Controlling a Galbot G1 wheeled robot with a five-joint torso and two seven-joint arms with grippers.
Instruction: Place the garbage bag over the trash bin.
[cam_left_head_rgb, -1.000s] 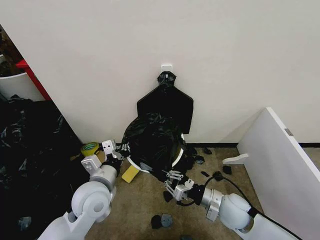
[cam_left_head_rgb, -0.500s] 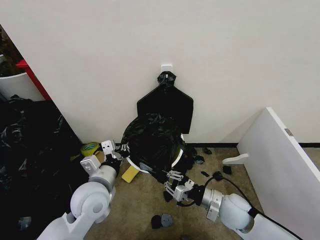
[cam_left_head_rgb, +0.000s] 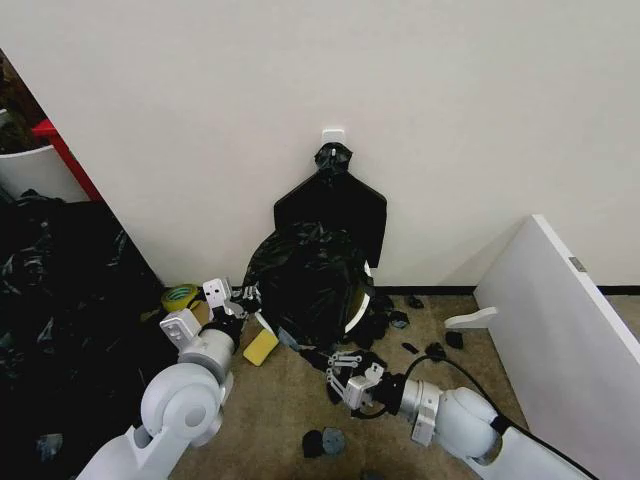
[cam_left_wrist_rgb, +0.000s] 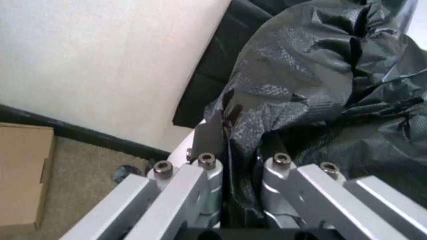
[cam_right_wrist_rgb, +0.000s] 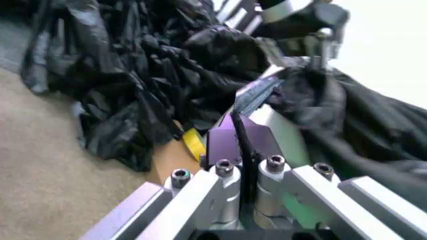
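Note:
The glossy, crinkled black garbage bag (cam_left_head_rgb: 308, 278) drapes over the white trash bin (cam_left_head_rgb: 359, 305), which stands on the floor against the wall; only a strip of its rim shows. My left gripper (cam_left_head_rgb: 243, 297) is shut on the bag's edge at the bin's left side. In the left wrist view a fold of the garbage bag (cam_left_wrist_rgb: 313, 95) is pinched in the left gripper (cam_left_wrist_rgb: 237, 200), beside the bin's white rim (cam_left_wrist_rgb: 184, 150). My right gripper (cam_left_head_rgb: 345, 362) is shut on the bag's lower front edge. The right wrist view shows thin black film clamped in the right gripper (cam_right_wrist_rgb: 247, 172) against the bin's wall (cam_right_wrist_rgb: 288, 136).
A flat black bundle (cam_left_head_rgb: 332, 208) hangs from a wall hook behind the bin. A white board (cam_left_head_rgb: 560, 320) leans at the right. A yellow tape roll (cam_left_head_rgb: 180, 296), a yellow sponge (cam_left_head_rgb: 261, 347) and black scraps (cam_left_head_rgb: 325, 440) lie on the carpet. Black plastic (cam_left_head_rgb: 50, 300) is heaped at the left.
My right gripper has drawn slightly down and toward me with the bag's front edge, and more of the bin's lower rim is now covered. The left gripper has held its place.

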